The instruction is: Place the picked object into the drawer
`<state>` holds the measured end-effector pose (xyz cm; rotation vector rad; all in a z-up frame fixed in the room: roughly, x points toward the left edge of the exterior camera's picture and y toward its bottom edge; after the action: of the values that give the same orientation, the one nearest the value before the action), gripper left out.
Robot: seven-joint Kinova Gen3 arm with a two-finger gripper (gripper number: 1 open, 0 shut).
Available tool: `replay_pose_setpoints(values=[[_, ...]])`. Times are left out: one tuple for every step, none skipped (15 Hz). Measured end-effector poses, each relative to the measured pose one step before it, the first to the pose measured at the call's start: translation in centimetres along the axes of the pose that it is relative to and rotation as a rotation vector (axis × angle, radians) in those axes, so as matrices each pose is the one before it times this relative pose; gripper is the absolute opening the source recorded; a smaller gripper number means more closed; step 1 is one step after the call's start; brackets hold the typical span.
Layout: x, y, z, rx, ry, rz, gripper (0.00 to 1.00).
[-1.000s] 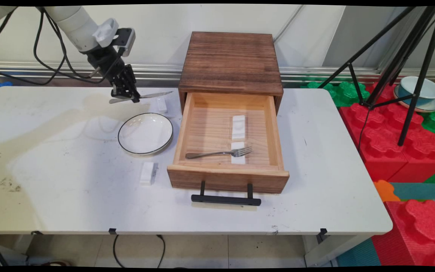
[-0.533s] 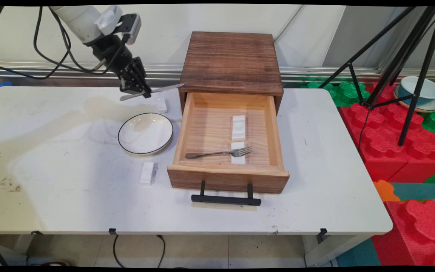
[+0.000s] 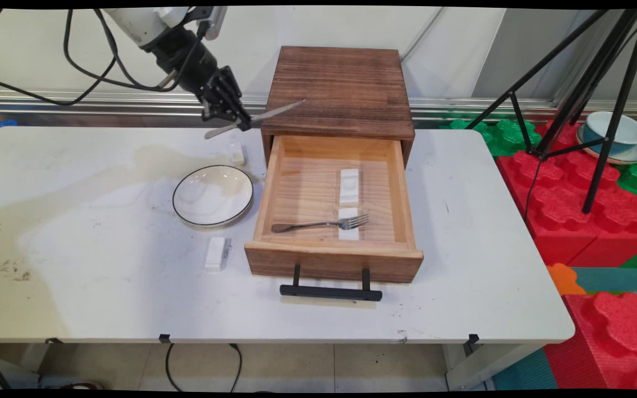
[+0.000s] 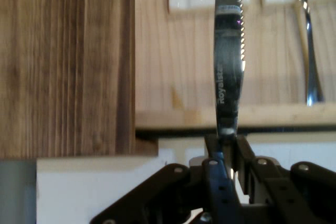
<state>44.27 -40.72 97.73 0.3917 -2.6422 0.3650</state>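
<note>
White tabletop (image 3: 103,287) spreads under everything, and on it sits the dark wooden cabinet (image 3: 339,88) with its pale drawer (image 3: 332,210) pulled fully out toward the near edge, black handle (image 3: 330,292) in front. Beside the drawer's left wall lies a round white plate (image 3: 213,194) with a dark rim. 2 white rests (image 3: 349,187) lie on the drawer floor, and a fork (image 3: 321,224) lies across the nearer one. 2 more white rests stand on the table: 1 (image 3: 217,254) near the drawer's front left corner, 1 (image 3: 236,153) just behind the plate.

My gripper (image 3: 239,124) hangs in the air above the table's far side, just left of the cabinet, with both fingers closed on the handle of a table knife (image 3: 274,112). Its blade points right and slightly up, crossing in front of the cabinet's top. In the hand view the knife (image 4: 228,66) shows its flat face, serrations to the right, aimed across the drawer's side wall toward the rests.

As I judge it, carrying this well means keeping the clamp firm so the knife cannot pivot, keeping the tip above the cabinet's edge and drawer wall, and moving slowly.
</note>
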Motion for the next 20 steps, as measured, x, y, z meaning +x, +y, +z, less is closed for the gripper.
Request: replay_pose_setpoints(values=[[0.520,0.152,0.000,0.00131,0.00852,0.00301,0.00],[0.343,0.125,0.007,0.00099,0.00548,0.00137,0.00],[0.539,0.191,0.116,0.00062,0.00723,0.00115,0.00],[0.365,0.115,0.113,0.00037,0.00425,0.00141,0.00],[0.502,0.210,0.218,0.00130,0.00449,0.00255,0.00],[0.337,0.144,0.179,0.00041,0.00231,0.00206,0.00],[0.496,0.230,0.316,0.00113,0.00318,0.00310,0.00],[0.304,0.166,0.211,0.00073,0.00166,0.00166,0.00],[0.491,0.254,0.365,0.00098,0.00274,0.00325,0.00],[0.561,0.280,0.466,0.00081,0.00267,0.00353,0.00],[0.541,0.284,0.482,0.00155,0.00253,0.00308,0.00],[0.466,0.224,0.434,0.00157,0.00169,0.00300,0.00],[0.528,0.251,0.542,0.00094,0.00187,0.00314,0.00],[0.475,0.246,0.551,0.00069,0.00150,0.00211,0.00],[0.373,0.208,0.489,0.00003,0.00101,0.00128,0.00],[0.362,0.233,0.633,0.00015,-0.00059,0.00117,0.00],[0.307,0.200,0.642,0.00027,-0.00186,0.00158,0.00],[0.203,0.164,0.546,0.00031,-0.00275,0.00081,0.00],[0.145,0.176,0.699,-0.00042,-0.00429,-0.00082,0.00],[0.097,0.173,0.707,-0.00086,-0.00420,-0.00198,0.00]])
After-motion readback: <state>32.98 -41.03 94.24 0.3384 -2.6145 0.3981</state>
